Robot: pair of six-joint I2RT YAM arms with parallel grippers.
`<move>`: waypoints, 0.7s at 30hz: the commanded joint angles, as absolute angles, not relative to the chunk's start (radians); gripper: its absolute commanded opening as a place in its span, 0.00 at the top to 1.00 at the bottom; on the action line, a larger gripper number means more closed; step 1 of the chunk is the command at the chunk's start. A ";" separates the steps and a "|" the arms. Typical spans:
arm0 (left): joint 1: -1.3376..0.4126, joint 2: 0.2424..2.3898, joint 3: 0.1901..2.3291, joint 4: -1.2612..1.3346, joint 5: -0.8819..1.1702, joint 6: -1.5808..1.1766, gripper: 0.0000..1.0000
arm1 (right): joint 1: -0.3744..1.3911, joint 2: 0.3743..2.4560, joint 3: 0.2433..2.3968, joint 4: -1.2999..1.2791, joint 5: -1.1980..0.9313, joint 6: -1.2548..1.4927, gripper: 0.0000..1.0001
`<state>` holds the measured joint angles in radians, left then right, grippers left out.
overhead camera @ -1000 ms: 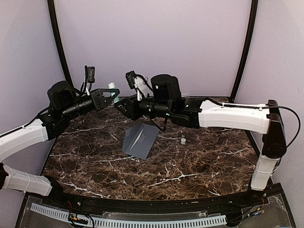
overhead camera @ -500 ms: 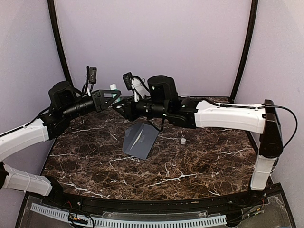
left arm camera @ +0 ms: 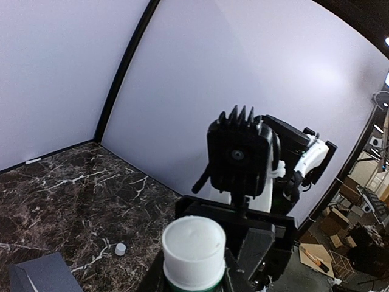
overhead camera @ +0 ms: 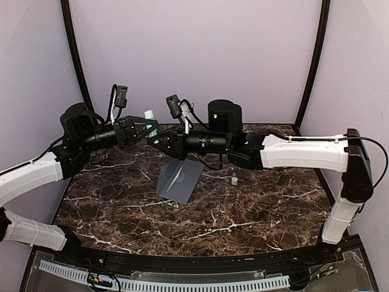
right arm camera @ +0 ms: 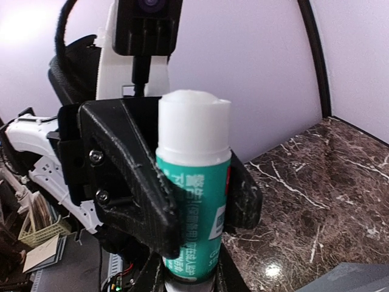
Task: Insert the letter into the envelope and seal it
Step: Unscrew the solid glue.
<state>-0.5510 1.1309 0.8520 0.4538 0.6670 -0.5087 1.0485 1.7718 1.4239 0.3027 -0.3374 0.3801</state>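
Right pincer (overhead camera: pixel 159 141) closer, spread unclear; left pincer (right arm camera: pixel 196 204) tight on glue stick (right arm camera: pixel 194 146), midair.

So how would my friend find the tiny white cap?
Start at the dark brown marble table. Find the flat slate-grey paper envelope lying near its middle. Just right of it, apart from it, sits the tiny white round cap, the only small pale thing on the tabletop.

Top view overlooks table (overhead camera: pixel 243 213); 2 close wrist views share the tube (right arm camera: pixel 194 201).

A glue stick (left arm camera: pixel 194 246) (white-topped) faces a camera (left arm camera: pixel 238 155); envelope (left arm camera: pixel 36 274) lower left.
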 commanded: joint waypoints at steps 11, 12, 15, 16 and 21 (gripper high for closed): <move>-0.548 1.132 0.867 0.651 1.045 -0.594 1.00 | 1.013 1.677 1.360 0.629 -0.762 0.497 0.87; -0.548 1.132 0.866 0.659 1.045 -0.598 1.00 | 1.013 1.672 1.355 0.622 -0.748 0.491 0.85; -0.547 1.130 0.864 0.664 1.035 -0.601 1.00 | 1.013 1.648 1.324 0.614 -0.678 0.475 0.73; -0.547 1.127 0.863 0.667 1.018 -0.601 1.00 | 1.013 1.636 1.309 0.618 -0.652 0.468 0.69; -0.547 1.072 0.831 0.653 0.844 -0.564 1.00 | 1.011 1.567 1.241 0.590 -0.459 0.418 0.36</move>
